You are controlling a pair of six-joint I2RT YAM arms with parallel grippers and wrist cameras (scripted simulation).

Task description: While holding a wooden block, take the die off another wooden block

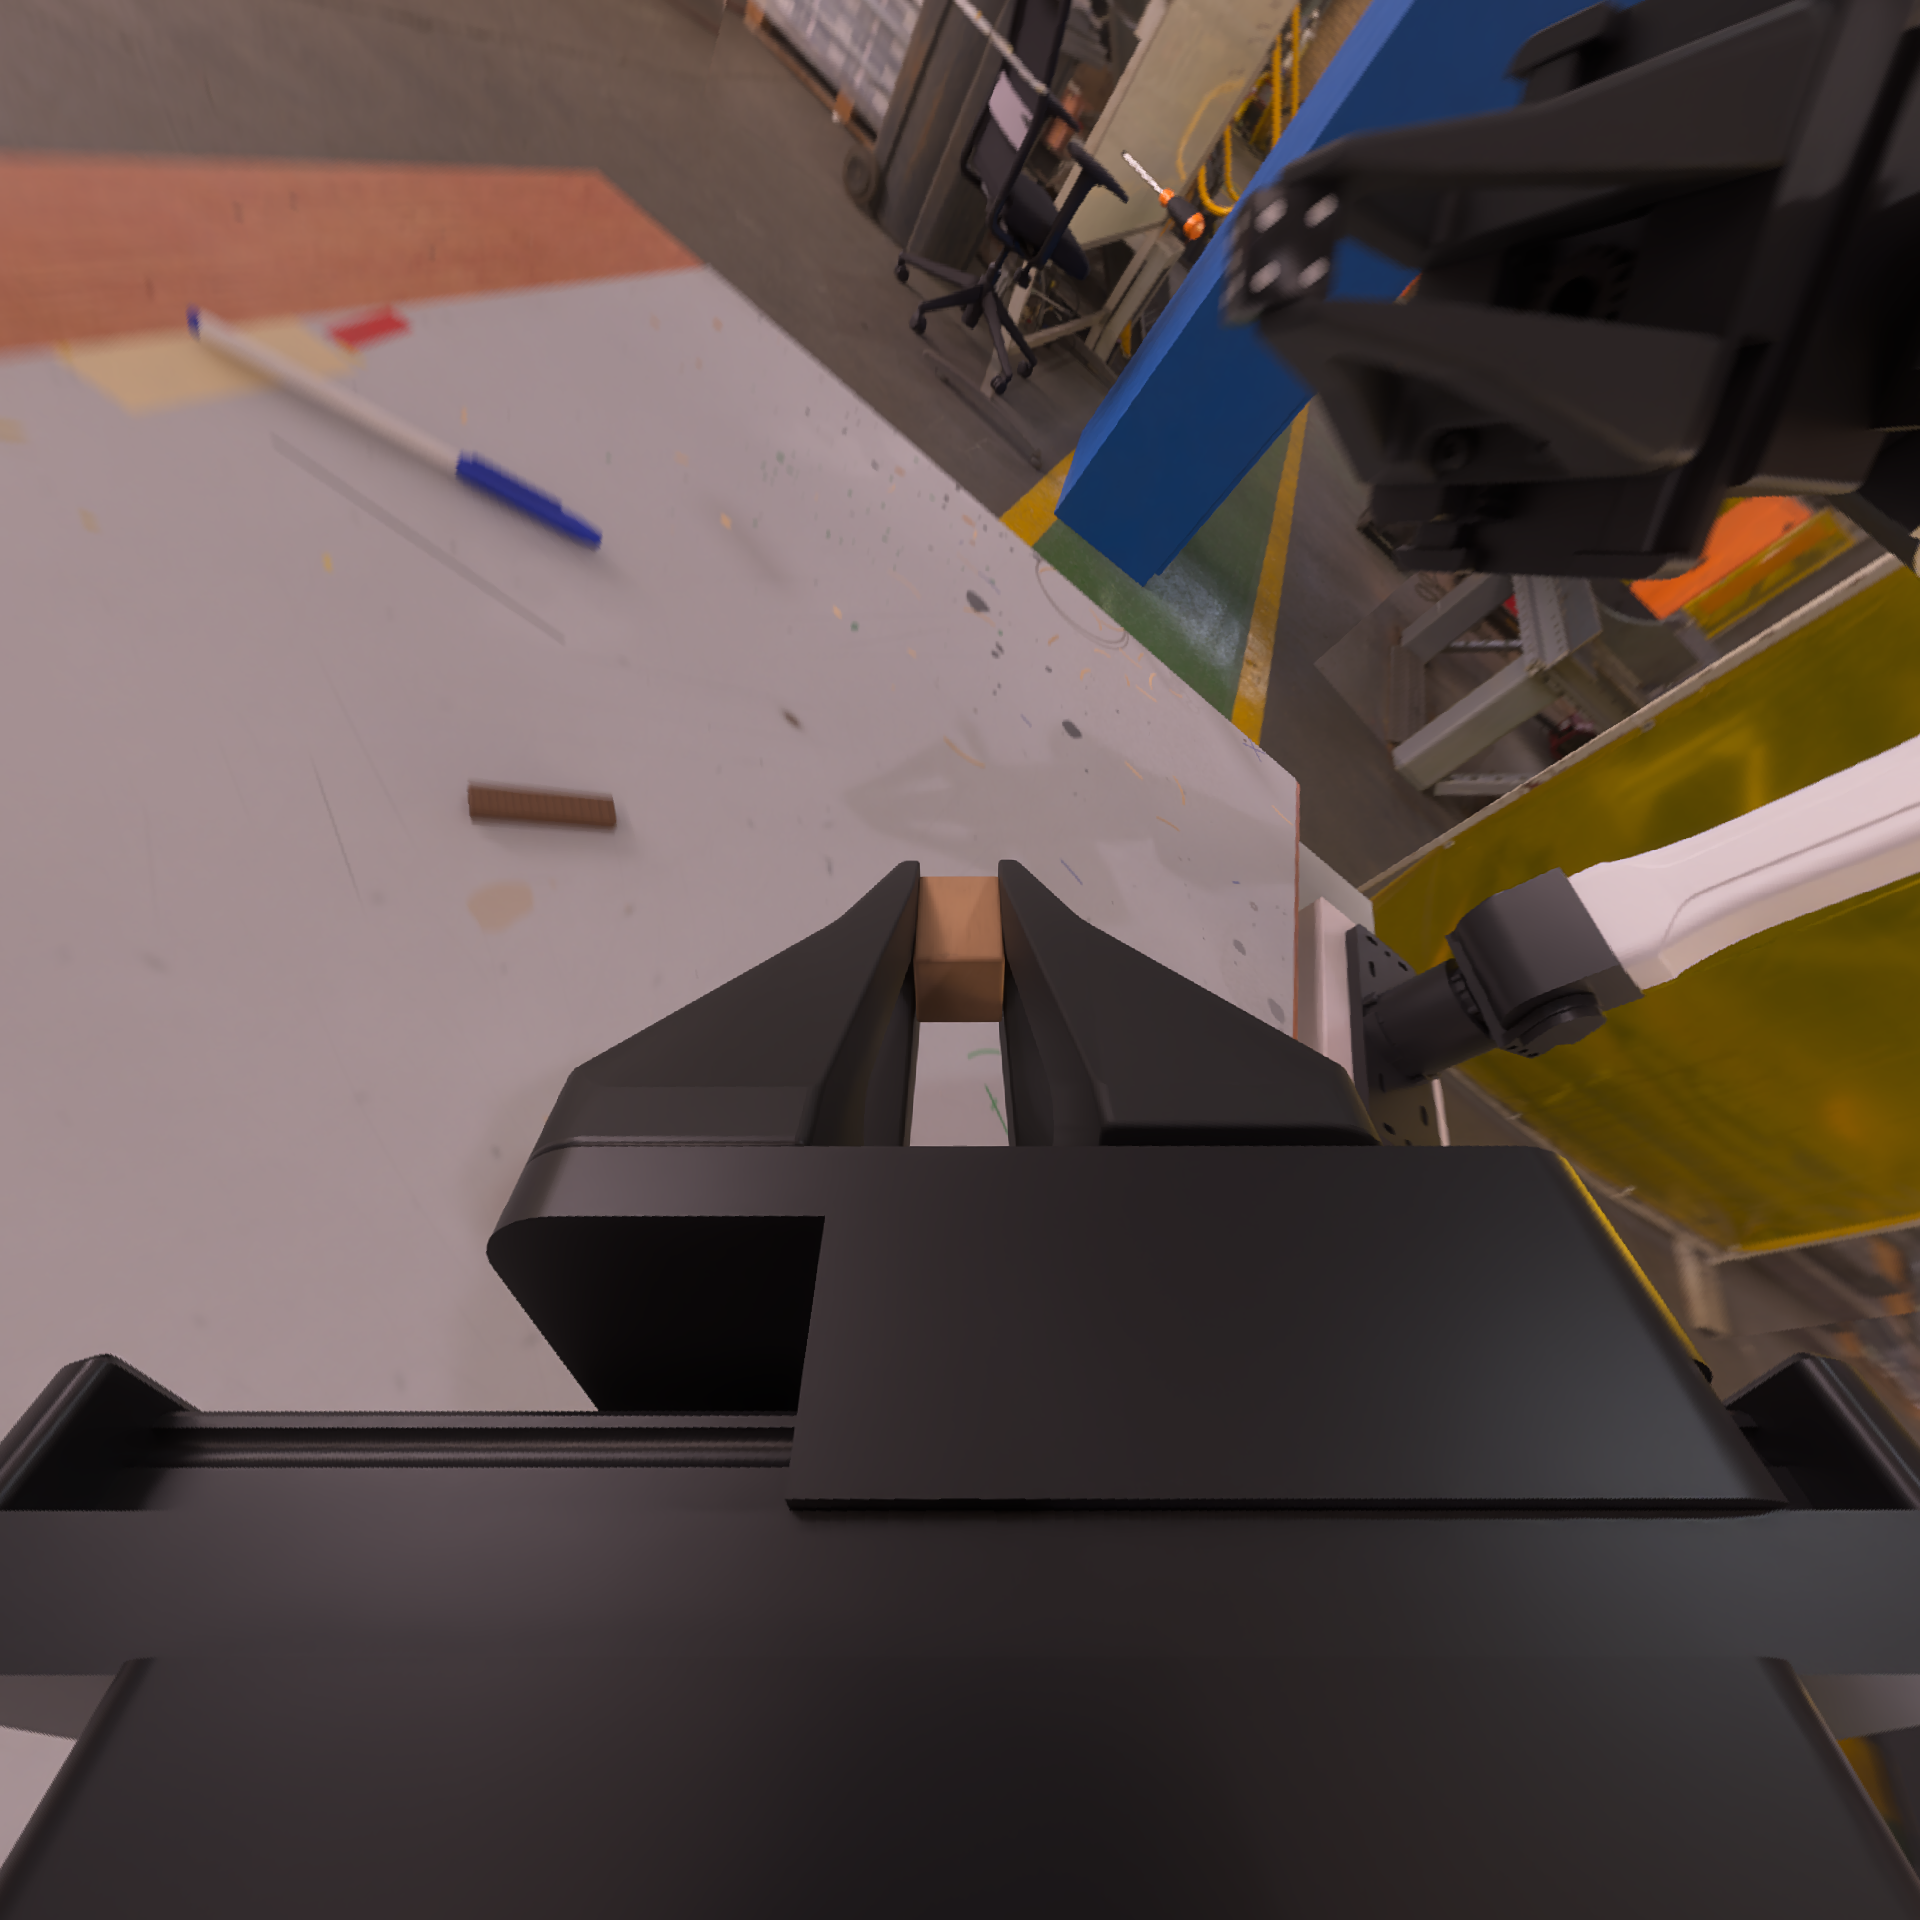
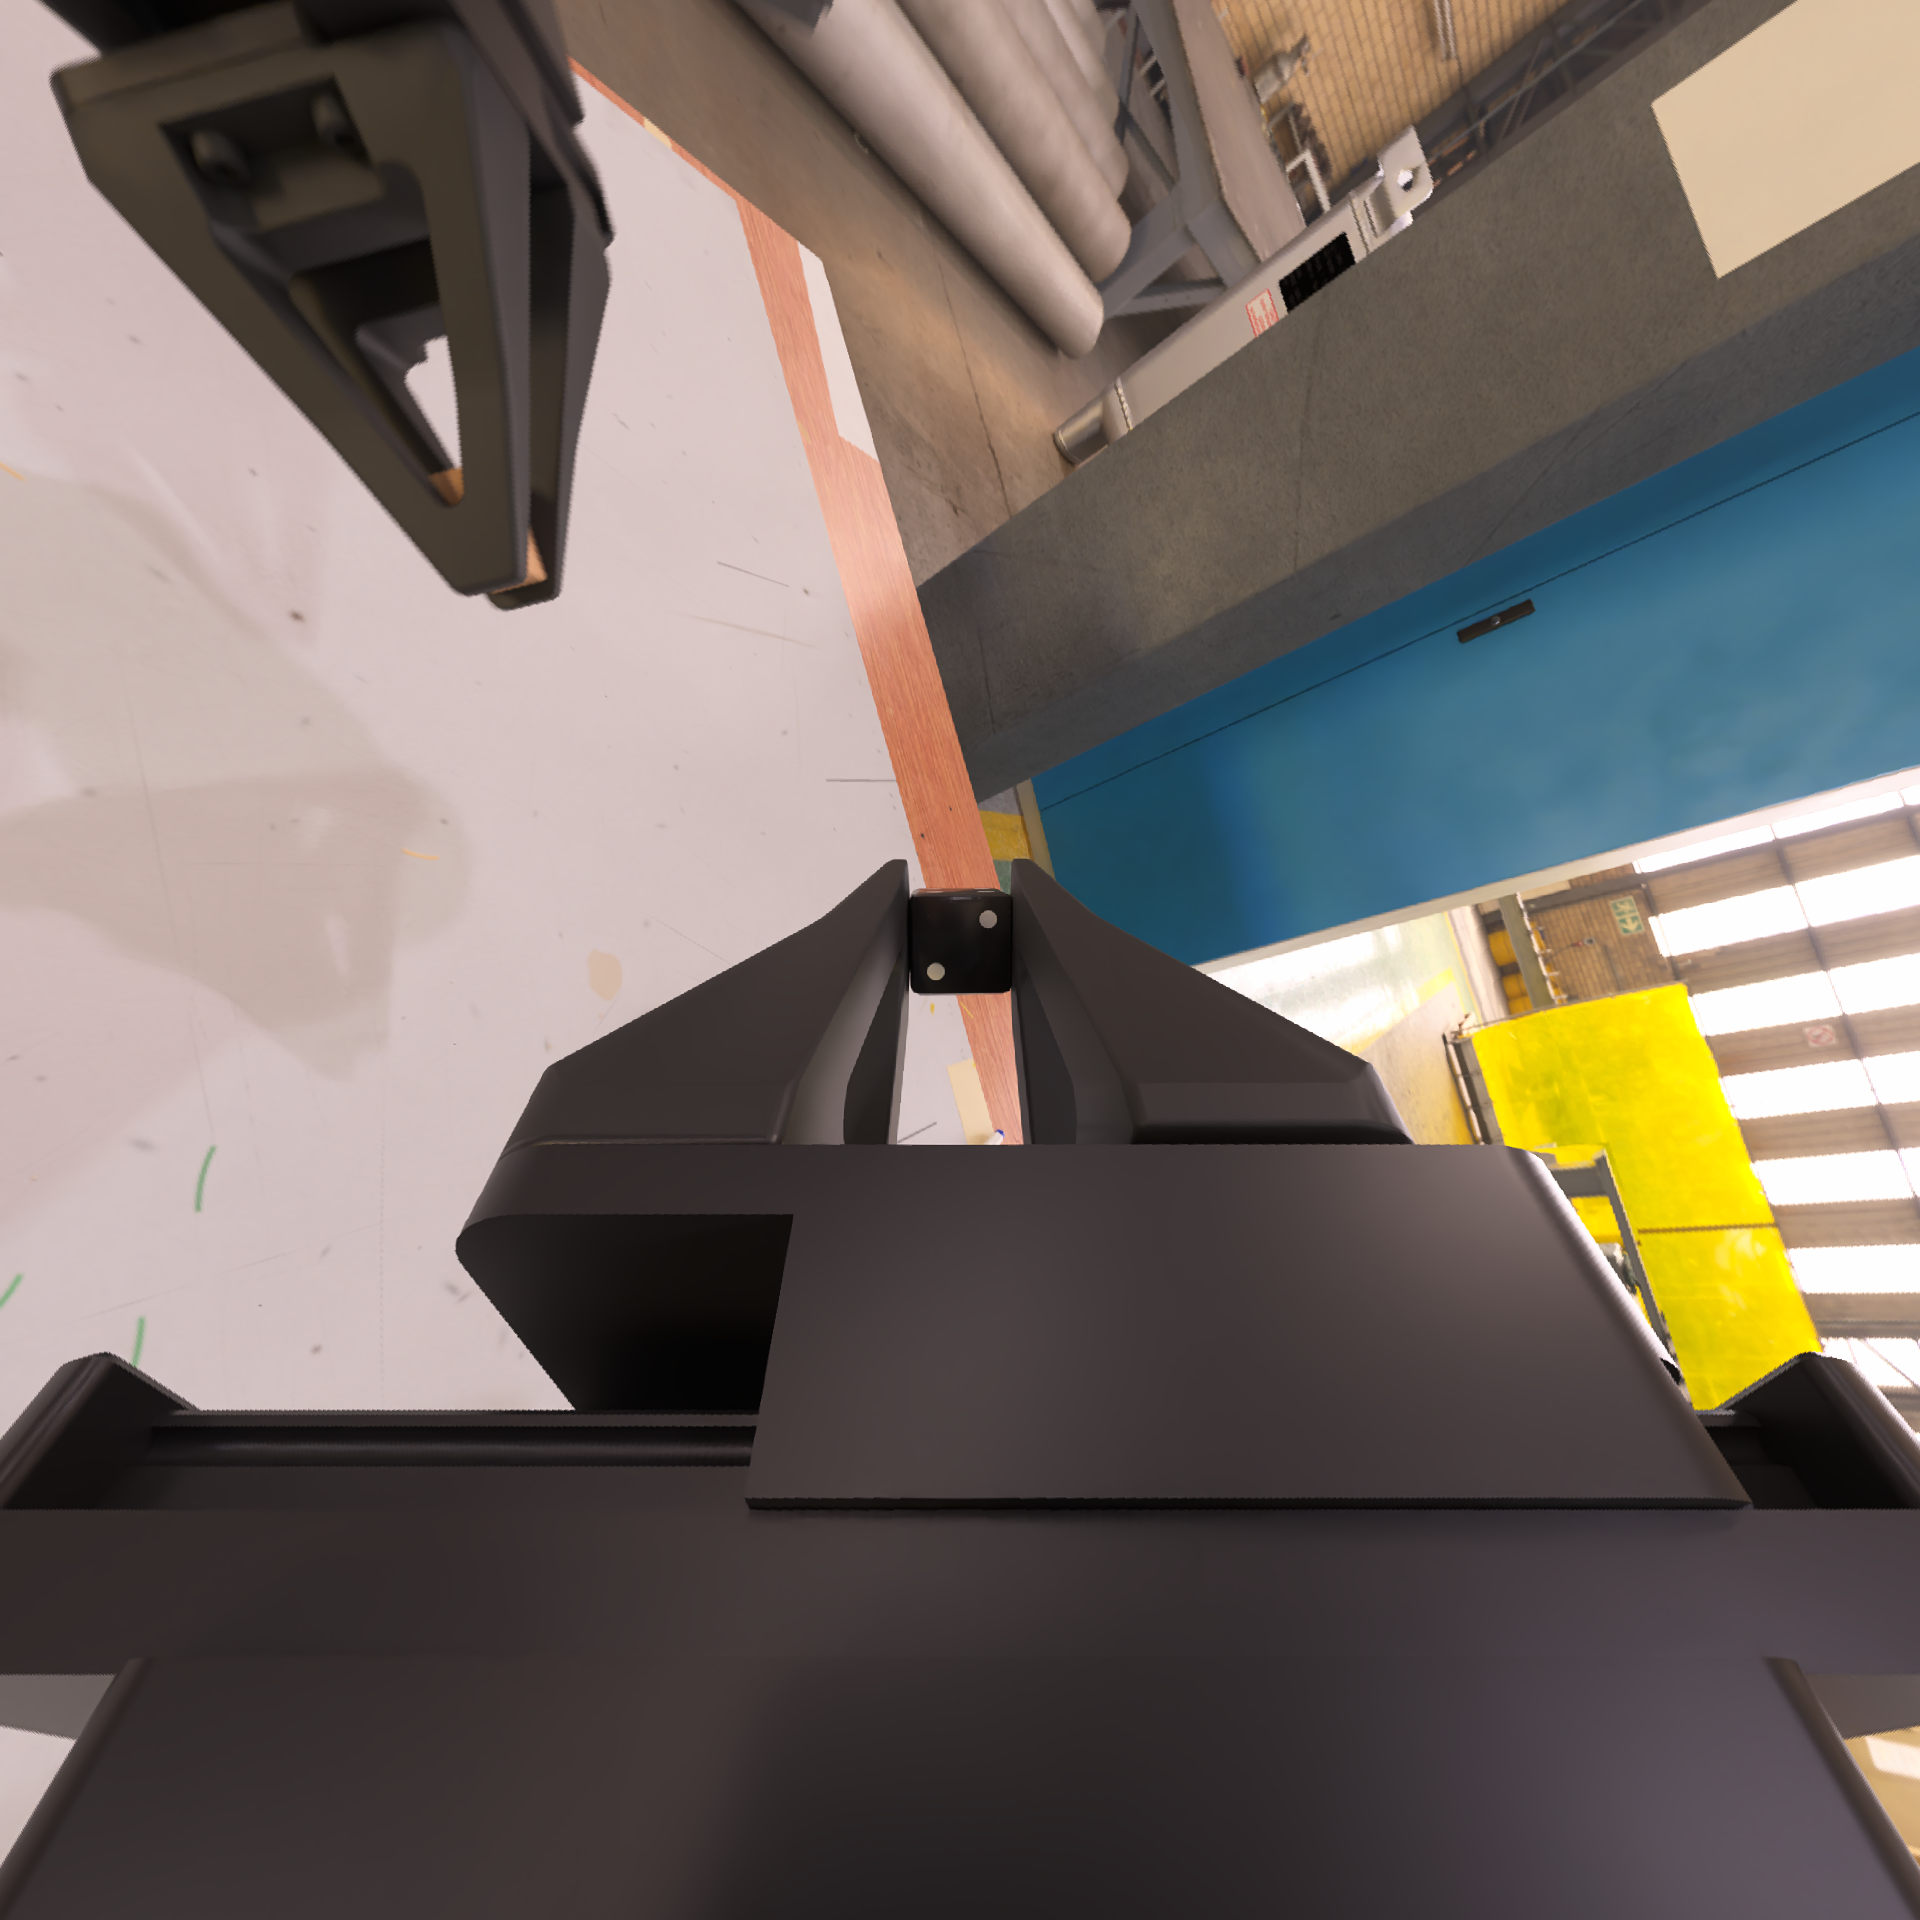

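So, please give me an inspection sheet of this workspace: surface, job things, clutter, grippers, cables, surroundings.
Surface: pale table, speckled and scuffed.
Job's things: wooden block in left gripper; black die in right gripper; the other block, small and brown, on the table.
Clutter: blue-capped pen.
Grippers: both shut on their loads, above the table.
Cables: nothing seen.
Surroundings: office chair, workshop floor.
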